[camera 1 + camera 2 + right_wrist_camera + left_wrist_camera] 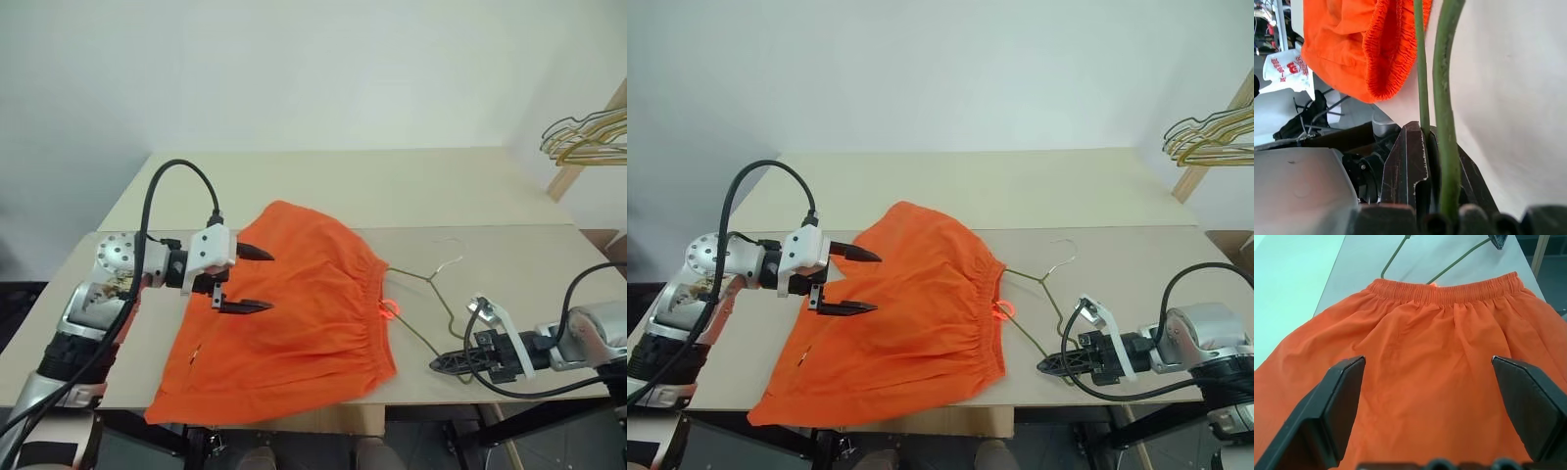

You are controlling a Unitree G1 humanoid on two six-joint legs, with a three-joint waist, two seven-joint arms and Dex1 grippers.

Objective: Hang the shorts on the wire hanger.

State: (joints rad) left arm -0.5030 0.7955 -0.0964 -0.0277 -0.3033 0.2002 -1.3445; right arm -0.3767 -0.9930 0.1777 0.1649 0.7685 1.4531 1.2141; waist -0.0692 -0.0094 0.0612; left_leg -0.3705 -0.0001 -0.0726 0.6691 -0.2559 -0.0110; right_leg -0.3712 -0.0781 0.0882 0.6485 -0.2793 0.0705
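so, one pair of orange shorts (294, 313) lies spread flat on the pale table (509, 264), its gathered waistband turned to the right and its legs reaching the near-left edge, where some fabric hangs over. one small orange loop (390, 310) pokes out at the middle of the waistband.

one thin wire hanger (431, 294) lies on the table just right of the shorts, with its hook toward the far side and one corner slipped in at the waistband beside the loop. its near-right corner sits in the right gripper (441, 363), whose two black fingers are pinched closed on the wire; the right wrist view shows the wire running between them, with the waistband edge beyond.

the left gripper (253, 280) hovers over the left part of the shorts, pointing right, its two fingers (1337, 406) spread wide apart and holding nothing. the left wrist view looks across the orange fabric to the waistband and the hanger beyond.

at the far right, a bunch of gold and green hangers (588, 137) hangs on a wooden rack (578, 162), well apart from the shorts; their count is hard to tell.
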